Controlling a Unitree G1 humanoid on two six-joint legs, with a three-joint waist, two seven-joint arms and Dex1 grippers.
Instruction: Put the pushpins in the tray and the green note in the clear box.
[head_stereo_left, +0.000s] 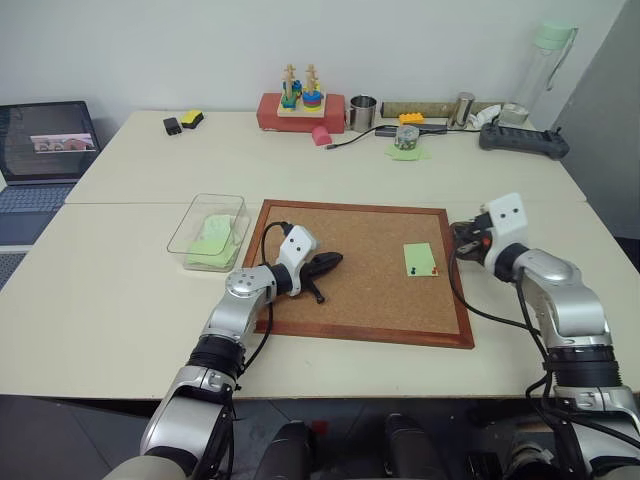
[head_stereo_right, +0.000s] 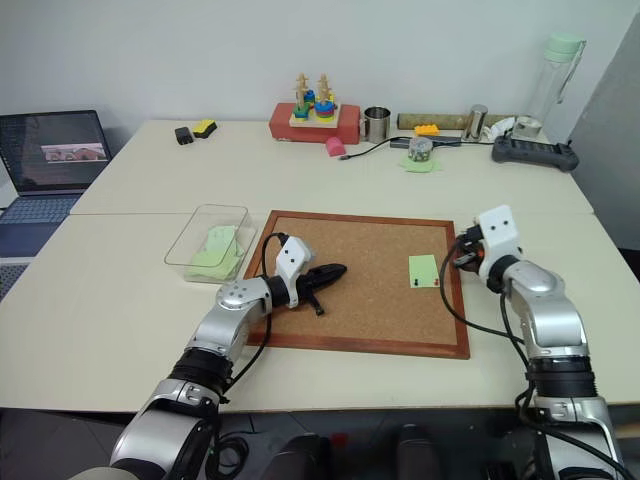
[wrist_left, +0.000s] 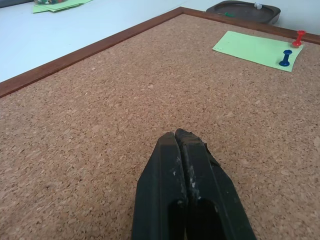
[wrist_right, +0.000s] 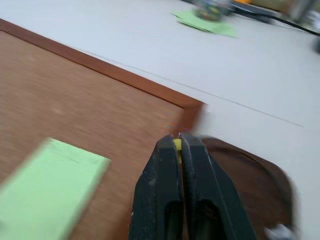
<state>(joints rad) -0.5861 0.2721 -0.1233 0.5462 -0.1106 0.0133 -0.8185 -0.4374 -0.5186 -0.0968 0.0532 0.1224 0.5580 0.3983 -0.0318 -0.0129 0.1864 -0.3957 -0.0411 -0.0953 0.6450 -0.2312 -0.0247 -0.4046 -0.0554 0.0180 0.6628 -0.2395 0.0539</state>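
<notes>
The right gripper (wrist_right: 179, 145), pinched on a yellow pushpin (wrist_right: 177, 145), hovers at the tray (wrist_right: 260, 175) rim, right of centre frame; the closed left gripper (wrist_left: 179, 137) sits far off

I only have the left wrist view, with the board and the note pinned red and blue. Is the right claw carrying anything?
Observer: Yes. The right claw is shut on a yellow pushpin; its head shows between the fingers.
Operator: Where is that claw relative to the tray?
Observer: At the tray, which sits just off the right edge of the corkboard. In the right wrist view the tray's rim lies right behind the fingertips.
Operator: And the clear box, is anything in it?
Observer: The clear box stands on the table left of the corkboard, and green paper already lies inside it.
</notes>
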